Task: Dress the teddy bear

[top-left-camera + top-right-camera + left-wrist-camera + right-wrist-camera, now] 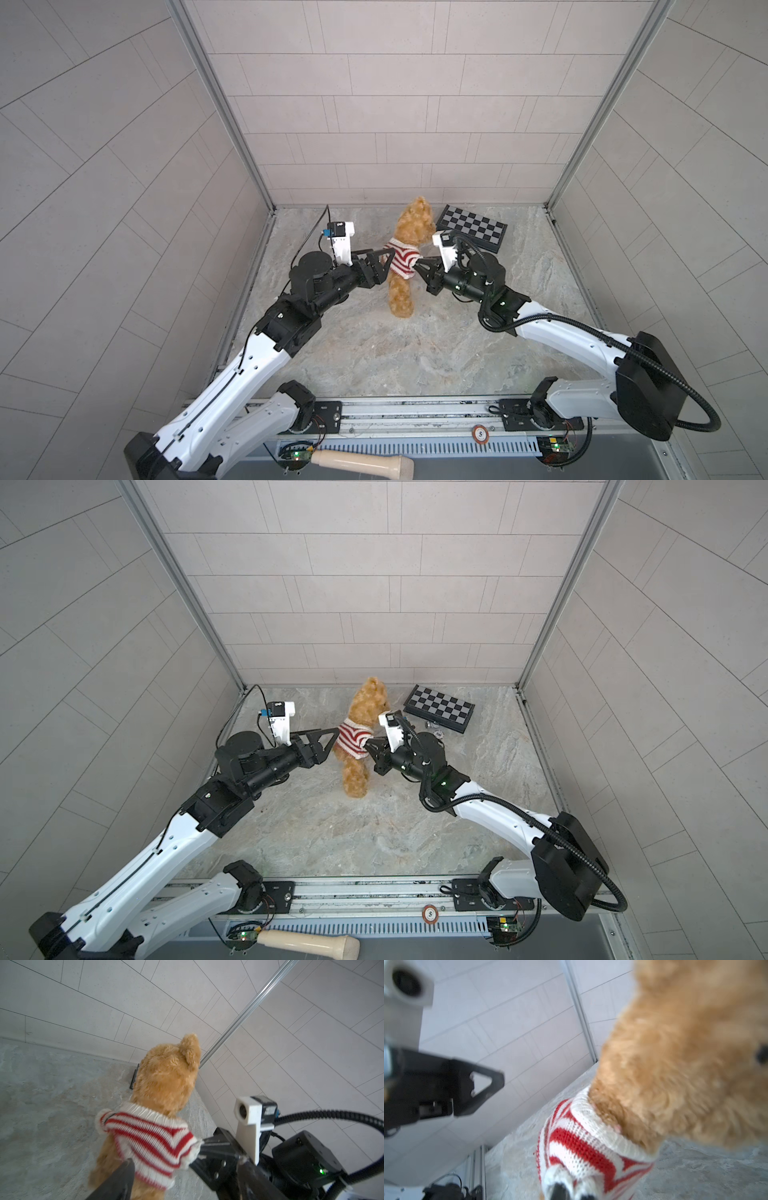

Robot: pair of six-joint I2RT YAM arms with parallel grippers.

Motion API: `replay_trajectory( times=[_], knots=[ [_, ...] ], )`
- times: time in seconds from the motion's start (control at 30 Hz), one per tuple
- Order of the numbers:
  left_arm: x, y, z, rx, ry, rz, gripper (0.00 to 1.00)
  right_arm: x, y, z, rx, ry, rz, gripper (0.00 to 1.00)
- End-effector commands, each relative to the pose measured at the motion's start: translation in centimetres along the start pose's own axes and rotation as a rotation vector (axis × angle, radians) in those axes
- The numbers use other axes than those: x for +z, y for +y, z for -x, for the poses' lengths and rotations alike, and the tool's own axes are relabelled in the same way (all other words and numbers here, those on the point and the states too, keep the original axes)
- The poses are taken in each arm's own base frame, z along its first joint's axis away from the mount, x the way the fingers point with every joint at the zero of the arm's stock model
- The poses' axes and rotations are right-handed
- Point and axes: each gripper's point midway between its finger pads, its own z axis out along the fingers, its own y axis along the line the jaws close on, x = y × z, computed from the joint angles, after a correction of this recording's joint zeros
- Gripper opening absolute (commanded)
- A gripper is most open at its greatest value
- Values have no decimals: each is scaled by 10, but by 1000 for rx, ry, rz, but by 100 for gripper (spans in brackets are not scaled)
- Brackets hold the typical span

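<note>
The teddy bear (409, 224) is found upright on its legs at the far middle of the table (415, 357), just left of a chessboard (471, 228). The striped sweater (401, 262) is worn on its torso, collar at the neck. The right claw (419, 264) is pressed together on the knit at the sweater's right edge. This pinch is judged to prop the soft toy up and to hold the garment taut. The left claw (384, 268) is spread at the sweater's left side with nothing gripped, one finger (116, 1180) just beside the hem, presumably placed for a fresh hold. Both arms are stretched from the near rail and bent inward, so the claws are levelled at the bear from opposite sides.
</note>
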Motion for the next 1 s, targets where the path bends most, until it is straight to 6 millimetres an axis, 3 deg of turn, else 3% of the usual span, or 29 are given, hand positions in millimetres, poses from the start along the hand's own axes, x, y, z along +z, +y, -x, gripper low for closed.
replay_trajectory(
  times=[0.0, 0.2, 0.47, 0.73, 0.97],
  knots=[
    [-12, 11, -18, -11, 11, 7, 70, -3, 21, 36, 100, -129, 111, 0],
    [-1, 7, -34, -123, 30, -82, 50, 4, 16, 30, 112, -118, 104, 0],
    [23, 16, -41, -208, 53, -72, 51, 2, 18, 28, 129, -130, 124, 0],
    [40, 16, -42, -243, 67, -82, 38, 1, 23, 26, 141, -128, 143, 0],
    [51, 21, -47, -263, 84, -69, 38, 2, 27, 24, 150, -122, 169, 0]
  ],
)
